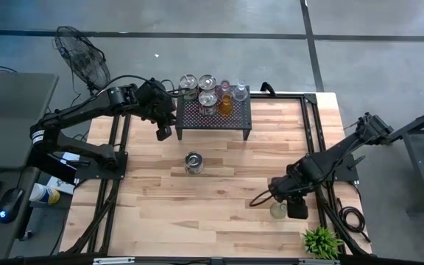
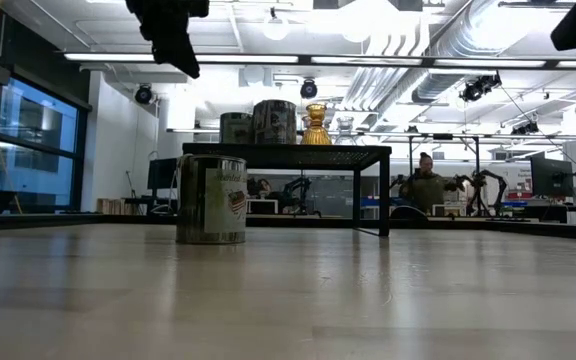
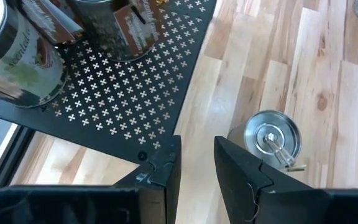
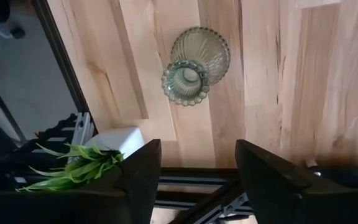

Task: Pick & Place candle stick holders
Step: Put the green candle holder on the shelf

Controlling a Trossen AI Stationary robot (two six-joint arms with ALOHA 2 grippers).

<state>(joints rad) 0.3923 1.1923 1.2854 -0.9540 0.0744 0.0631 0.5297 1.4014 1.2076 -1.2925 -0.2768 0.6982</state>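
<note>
Several tin cans and candle stick holders stand on the far part of the black perforated stand (image 1: 213,118): silvery cans (image 1: 207,83), an amber holder (image 1: 225,106) and a clear one (image 1: 240,92). Another silvery can (image 1: 193,163) (image 3: 272,138) stands alone on the table in front of the stand. A greenish glass holder (image 4: 191,65) (image 1: 278,210) stands on the table near the right edge. My right gripper (image 4: 194,171) (image 1: 291,205) hovers open just beside it, touching nothing. My left gripper (image 3: 197,158) (image 1: 164,132) hangs open over the stand's near left corner, with nothing between its fingers.
A small green potted plant (image 1: 321,241) (image 4: 73,163) sits at the near right corner, close to my right gripper. Black frame rails (image 1: 316,132) run along the table's sides. Bare wood (image 1: 219,206) lies between the lone silvery can and the near edge.
</note>
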